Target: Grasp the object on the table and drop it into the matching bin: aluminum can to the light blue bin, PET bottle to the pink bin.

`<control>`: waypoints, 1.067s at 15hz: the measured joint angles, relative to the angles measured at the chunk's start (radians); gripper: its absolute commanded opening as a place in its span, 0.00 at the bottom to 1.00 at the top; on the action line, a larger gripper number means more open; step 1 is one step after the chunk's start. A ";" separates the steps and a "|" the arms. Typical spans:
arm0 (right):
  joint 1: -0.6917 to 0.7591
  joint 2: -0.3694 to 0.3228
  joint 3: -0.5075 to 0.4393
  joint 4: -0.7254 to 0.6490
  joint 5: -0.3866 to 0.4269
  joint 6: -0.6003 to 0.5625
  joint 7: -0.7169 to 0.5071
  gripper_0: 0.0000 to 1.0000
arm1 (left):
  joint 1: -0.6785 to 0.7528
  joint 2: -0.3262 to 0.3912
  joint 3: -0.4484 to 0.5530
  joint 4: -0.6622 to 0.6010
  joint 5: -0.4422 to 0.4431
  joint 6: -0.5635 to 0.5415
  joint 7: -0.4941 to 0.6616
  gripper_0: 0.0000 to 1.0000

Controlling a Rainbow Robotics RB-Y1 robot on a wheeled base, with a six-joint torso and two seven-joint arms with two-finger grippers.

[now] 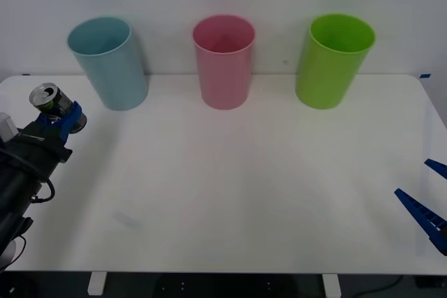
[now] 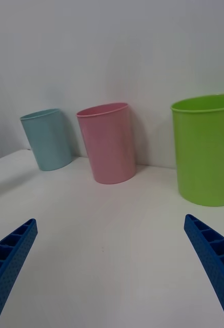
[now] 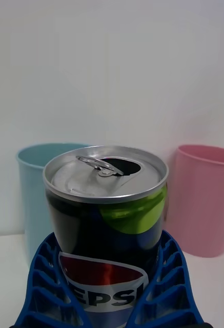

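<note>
My left gripper (image 1: pixel 61 122), jaws pinching the aluminum can (image 1: pixel 56 105), holds it above the table (image 1: pixel 230 193) at the frame's left, beside the light blue bin (image 1: pixel 108 63), ready for the drop; my right gripper (image 1: pixel 427 197) waits spread at lower right.

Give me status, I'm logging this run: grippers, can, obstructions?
Left gripper shut on aluminum can, short of light blue bin. Right gripper open, idle at table edge. Path unobstructed.
</note>
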 measured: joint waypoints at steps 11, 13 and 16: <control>0.000 0.000 0.000 0.000 0.000 0.000 0.000 1.00 | -0.158 0.026 0.020 -0.111 -0.205 0.073 0.283 0.00; 0.000 0.000 0.000 0.000 0.000 0.000 0.000 1.00 | -0.214 0.025 0.008 -0.087 -0.251 0.114 0.302 0.00; 0.000 0.000 0.000 0.000 0.000 0.000 0.000 1.00 | -0.350 0.028 -0.004 0.031 -0.302 0.145 0.304 0.00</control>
